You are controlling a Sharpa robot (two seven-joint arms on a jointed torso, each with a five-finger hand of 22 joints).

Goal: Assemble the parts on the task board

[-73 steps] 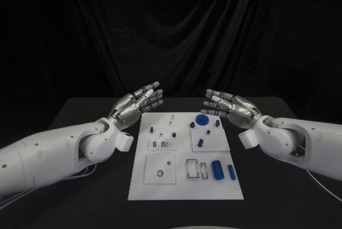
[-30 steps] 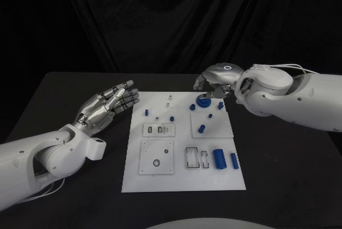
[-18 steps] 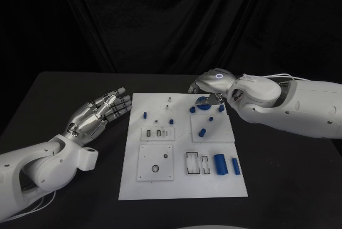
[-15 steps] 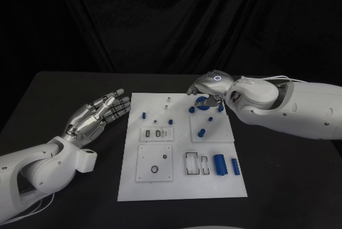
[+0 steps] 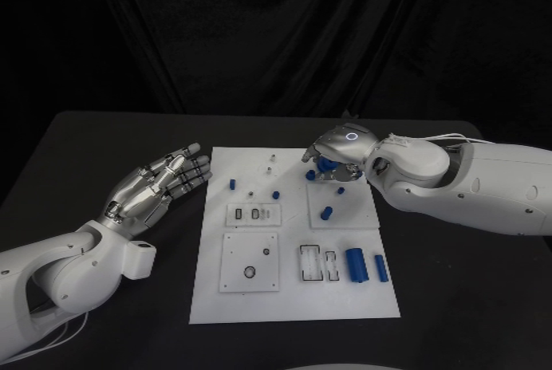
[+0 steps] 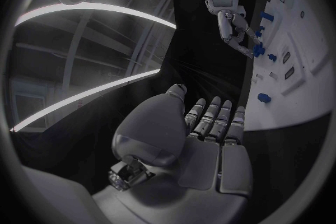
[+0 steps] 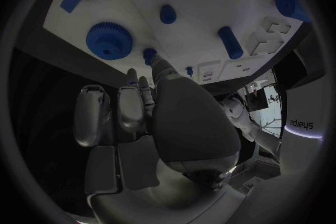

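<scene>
My right hand (image 5: 335,164) hangs low over the far end of the task board (image 5: 293,294). My fingers (image 7: 130,105) point down at the white plate. The blue gear (image 7: 109,39) is the part I look at. It lies flat on the board, just past my fingertips and a bit to one side of them. From my head I see some of it peeking out under my hand.

A small blue peg (image 7: 149,55) stands right at the tips of my fingers, between them and the gear. My fingers are bent in close to it. I cannot tell if they pinch it, touch it, or hold nothing at all.

The gear is round, so it has no long side. I think I can come at it from above, with a finger on each side of its toothed edge. To get there my hand would have to slide a little way off the peg.

My left hand (image 5: 155,186) is flat and wide, holding nothing. It waits beside the far left corner of the board, well apart from the gear. So my right hand is the one for this job.
</scene>
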